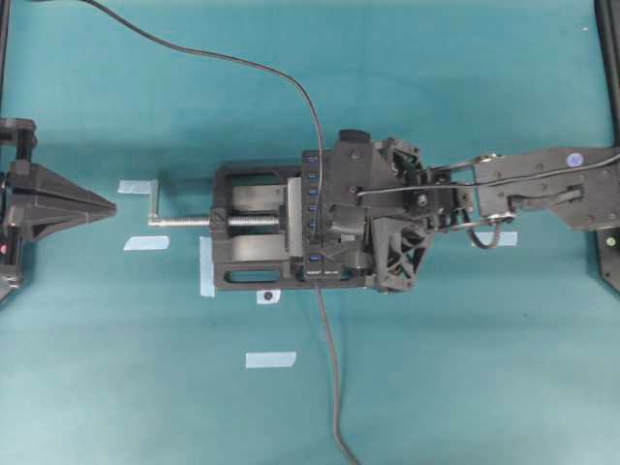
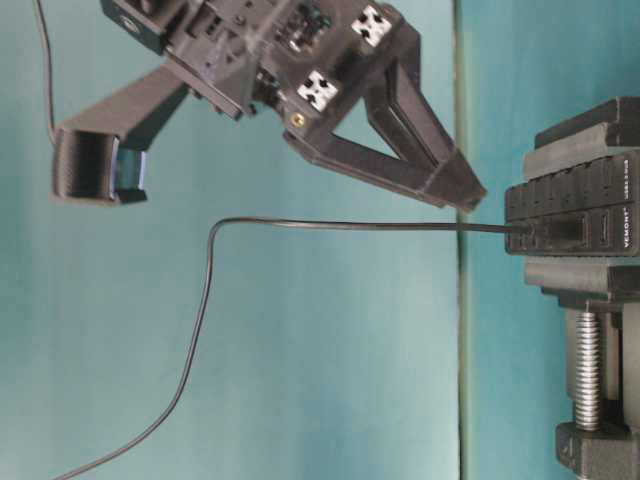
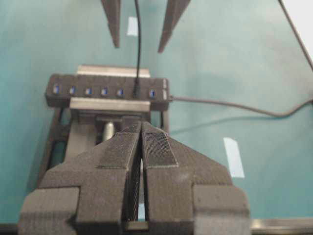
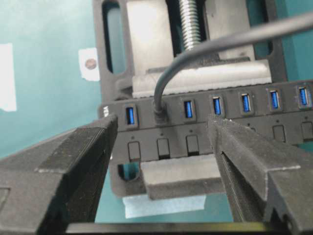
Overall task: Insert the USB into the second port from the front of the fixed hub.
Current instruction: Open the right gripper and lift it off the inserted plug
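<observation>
The USB (image 4: 159, 115) sits plugged into the fixed hub (image 4: 234, 142), in the second port from the left end of the row in the right wrist view, with one blue port free on its left and the rest running off to the right. Its thin black cable (image 4: 205, 46) curls up and away toward the upper right of that frame. The hub is clamped in a black vise (image 1: 247, 237) on the teal counter (image 1: 465, 387), the silver screw (image 1: 184, 221) pointing toward the left of the overhead view. The right gripper (image 4: 161, 142) hovers over the hub with its jaws spread wide, one finger on each side of the plug and touching neither it nor the cable. In the table-level view the same two fingers stand apart above the slack cable. The left gripper (image 3: 142, 147) sits at the left edge of the overhead view, well apart from the vise, jaws pressed together and holding nothing. Strips of pale tape (image 1: 270, 359) lie on the counter around the vise.
</observation>
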Robot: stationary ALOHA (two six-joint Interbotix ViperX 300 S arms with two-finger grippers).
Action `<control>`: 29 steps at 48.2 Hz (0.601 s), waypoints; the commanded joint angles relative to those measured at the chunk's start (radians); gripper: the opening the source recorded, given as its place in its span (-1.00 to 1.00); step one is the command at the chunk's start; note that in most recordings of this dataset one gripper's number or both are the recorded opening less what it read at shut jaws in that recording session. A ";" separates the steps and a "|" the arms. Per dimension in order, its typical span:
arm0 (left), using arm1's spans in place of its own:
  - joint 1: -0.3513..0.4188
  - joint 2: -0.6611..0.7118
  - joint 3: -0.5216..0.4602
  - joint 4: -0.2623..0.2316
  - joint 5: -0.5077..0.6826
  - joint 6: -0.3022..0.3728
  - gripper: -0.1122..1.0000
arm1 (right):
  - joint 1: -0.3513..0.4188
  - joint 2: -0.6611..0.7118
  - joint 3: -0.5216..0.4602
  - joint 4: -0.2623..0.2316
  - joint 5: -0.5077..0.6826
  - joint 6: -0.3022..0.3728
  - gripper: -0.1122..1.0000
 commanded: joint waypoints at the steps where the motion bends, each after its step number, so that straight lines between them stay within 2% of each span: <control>1: -0.002 0.005 -0.011 0.002 -0.005 -0.003 -0.79 | 0.005 -0.040 -0.003 0.002 -0.008 0.011 0.70; 29: -0.002 0.005 -0.011 0.002 -0.003 -0.003 -0.79 | 0.009 -0.046 0.006 0.002 -0.009 0.011 0.70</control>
